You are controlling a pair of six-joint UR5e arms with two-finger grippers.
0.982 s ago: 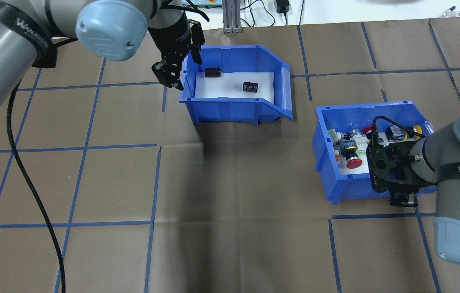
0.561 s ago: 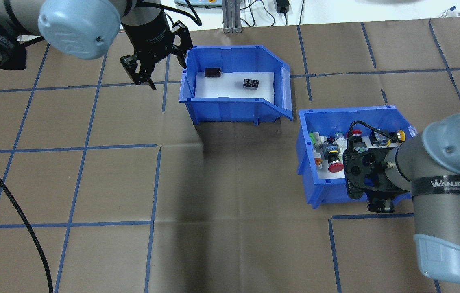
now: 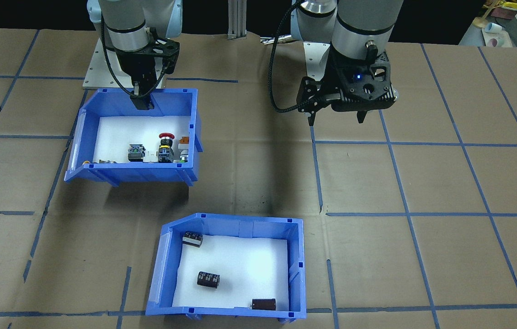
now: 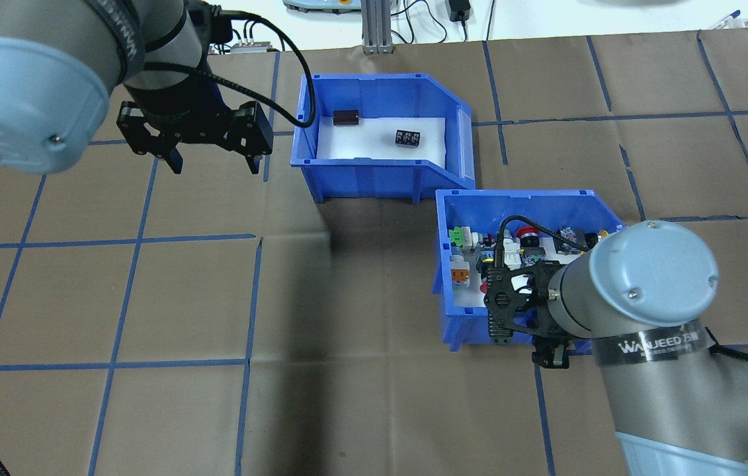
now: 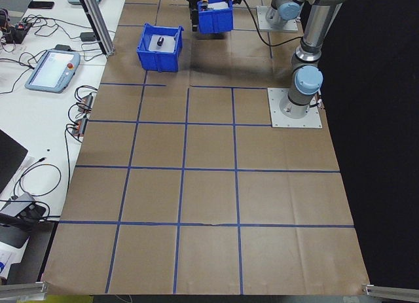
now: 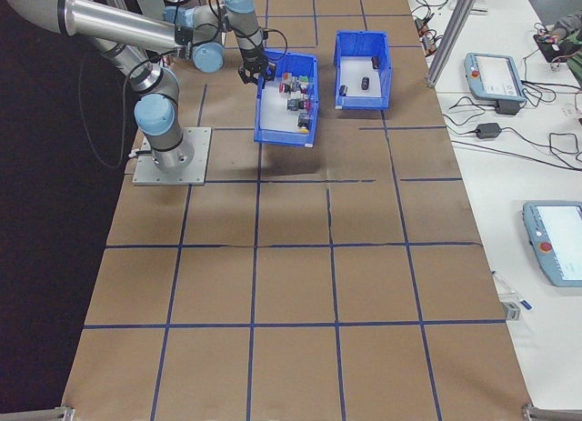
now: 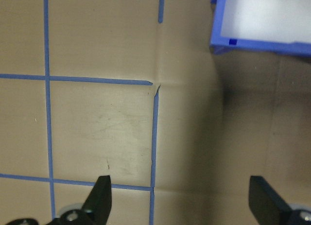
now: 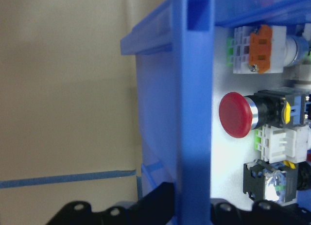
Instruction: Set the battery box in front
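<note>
The battery box [image 4: 374,177] is a blue bin with a white foam floor and three dark cylinders; it rests on the table, also in the front-facing view [image 3: 224,314]. My left gripper [image 4: 213,162] hovers open and empty to its left, over bare paper [image 3: 335,119]; the left wrist view [image 7: 181,203] catches only the battery box corner [image 7: 262,46]. My right gripper [image 3: 142,103] is shut on the robot-side wall of the blue switch bin [image 4: 459,317], which looks raised off the table. That wall [image 8: 194,113] fills the right wrist view, beside a red mushroom button [image 8: 235,114].
Brown paper with a blue tape grid [image 4: 251,297] covers the table. An aluminium post [image 4: 377,26] and cables stand at the far edge. Teach pendants [image 6: 491,71] lie on a side bench. The switch bin's far corner comes close to the battery box.
My right arm has carried the switch bin leftward, up beside the battery box. My left gripper has drawn away from the battery box's left wall, turned, and stayed open.
</note>
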